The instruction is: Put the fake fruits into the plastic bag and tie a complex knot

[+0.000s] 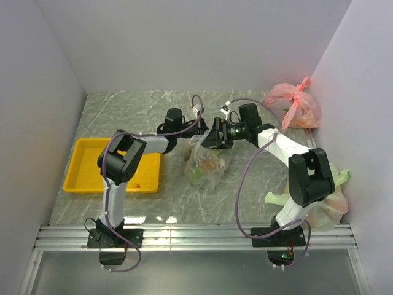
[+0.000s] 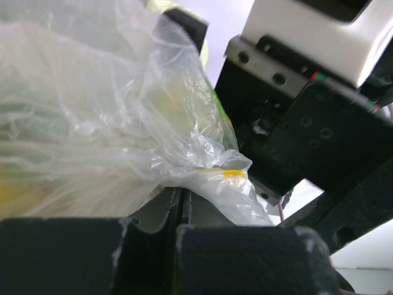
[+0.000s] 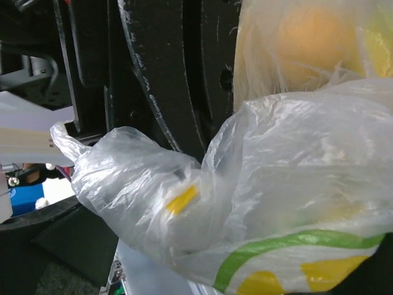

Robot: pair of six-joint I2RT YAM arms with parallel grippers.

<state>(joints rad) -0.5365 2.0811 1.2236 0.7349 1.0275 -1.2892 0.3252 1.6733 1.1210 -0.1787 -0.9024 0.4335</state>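
The plastic bag (image 1: 201,152) sits on the table (image 1: 258,110) between the two arms, just right of the yellow tray (image 1: 83,179), with fruits (image 1: 212,163) already bunched in its belly; an orange (image 3: 313,31) shows through the film in the right wrist view.

The left end effector (image 2: 181,206) has its fingers pressed together with a gathered fold of the bag's top pinched between them. The right end effector (image 1: 213,137) is hard up against the same top edge, and film fills its own camera, but its fingers are wide apart.

The film looks thin, soft and slick. It will likely crumple, stretch and slide out of a loose pinch, and it gives no resistance to push against. The fruits are probably light but enough to sag the bag and roll when it is lifted. For the knot, the best hold seems to be the gathered handle ends near the mouth, twisted into a rope first, well above the fruit.
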